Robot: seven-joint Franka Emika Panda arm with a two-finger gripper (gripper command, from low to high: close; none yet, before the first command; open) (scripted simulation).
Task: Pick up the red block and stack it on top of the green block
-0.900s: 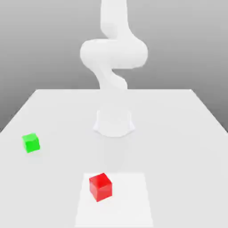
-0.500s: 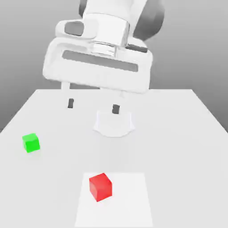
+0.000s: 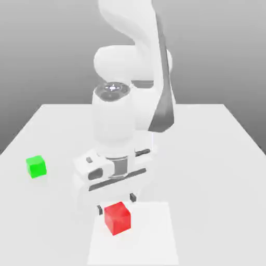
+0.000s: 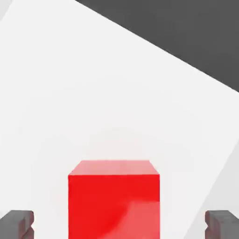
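Red block (image 3: 117, 218) near the table's front edge, resting on a paler square patch (image 3: 150, 234) of the tabletop, roughly midway between the side edges. Glossy faces, sitting flat, one corner turned slightly toward the exterior camera.

Gripper (image 3: 115, 203) directly over and just behind the block, pointing down. Fingers spread wide, nothing held. Dark fingertips (image 3: 100, 209) level with the block's upper part in the exterior view. Hand view: red block (image 4: 114, 198) centred between the two dark pads (image 4: 17, 223), clear gap on each side, no contact visible.

Green block (image 3: 36, 167) farther back and well apart, close to the table's edge on the exterior view's left, untouched, nothing on top.

White arm (image 3: 132, 62) rising behind the gripper from its base at mid-table.

Step in hand, as judged: final approach for the pick, pre-grasp alignment apparently good. Stack not yet begun.

Next move calls for: a short further descent so the pads bracket the block's side faces at mid-height, then closing squarely on opposite faces. No yaw of the block visible relative to the pads; little risk of the cube twisting on closure. After that, lift clear, carry toward the green block, lower on top.
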